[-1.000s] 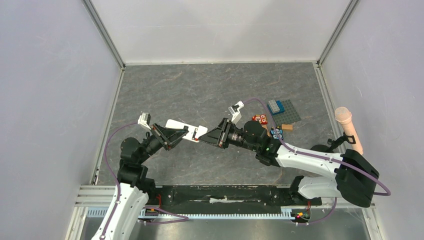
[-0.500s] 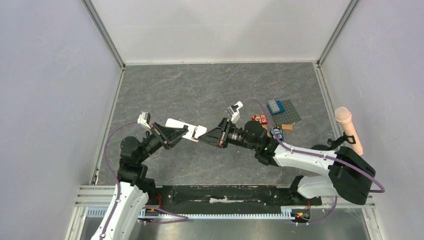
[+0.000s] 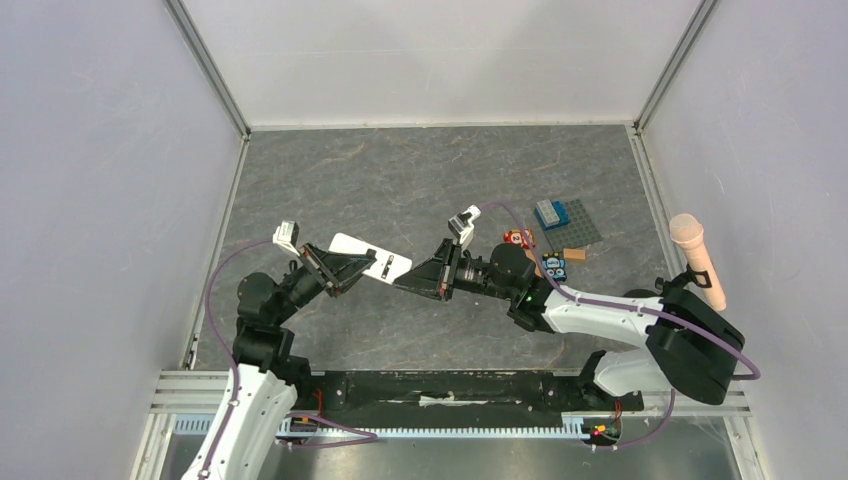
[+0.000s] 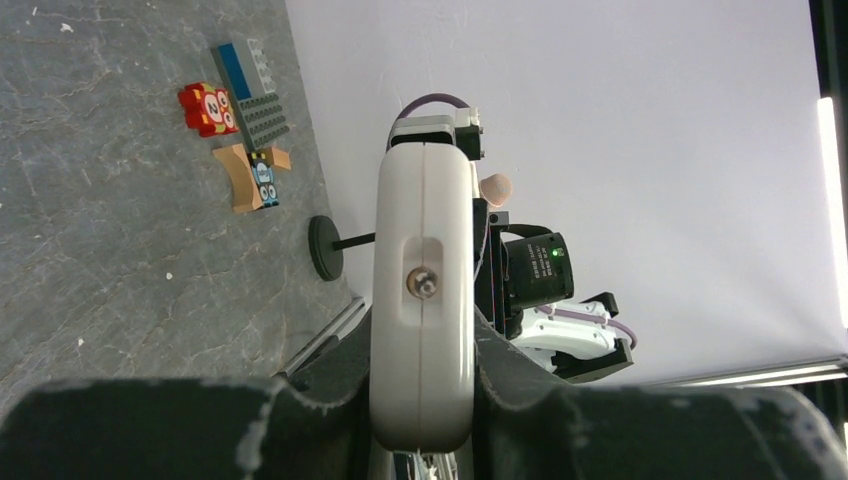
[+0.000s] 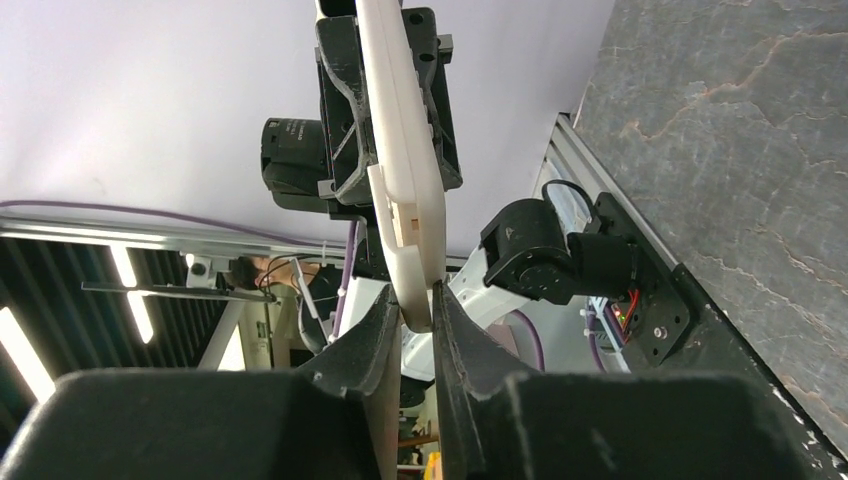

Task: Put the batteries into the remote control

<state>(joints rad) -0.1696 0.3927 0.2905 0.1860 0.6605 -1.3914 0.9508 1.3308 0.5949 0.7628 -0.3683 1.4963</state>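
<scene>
The remote control (image 3: 365,258) is a flat white bar held above the table, plain white side up with a dark slot in it. My left gripper (image 3: 350,271) is shut on its left part. In the left wrist view the remote control (image 4: 422,230) stands edge-on between the fingers (image 4: 300,420), and my left gripper (image 4: 422,405) clamps it. My right gripper (image 3: 402,282) meets its right end. In the right wrist view the jaws of my right gripper (image 5: 418,318) press on both faces of the tip of the remote control (image 5: 405,190). The batteries are hidden.
A red block with white circles (image 3: 517,238), a grey plate with a blue brick (image 3: 565,218), a tan piece (image 3: 574,254) and a small blue block (image 3: 553,266) lie at the right. A pink-headed stand (image 3: 692,250) rises by the right wall.
The right gripper's jaws have narrowed onto the remote's end, and that gripper has shifted slightly. The red spot seen at the right fingertips no longer shows.
</scene>
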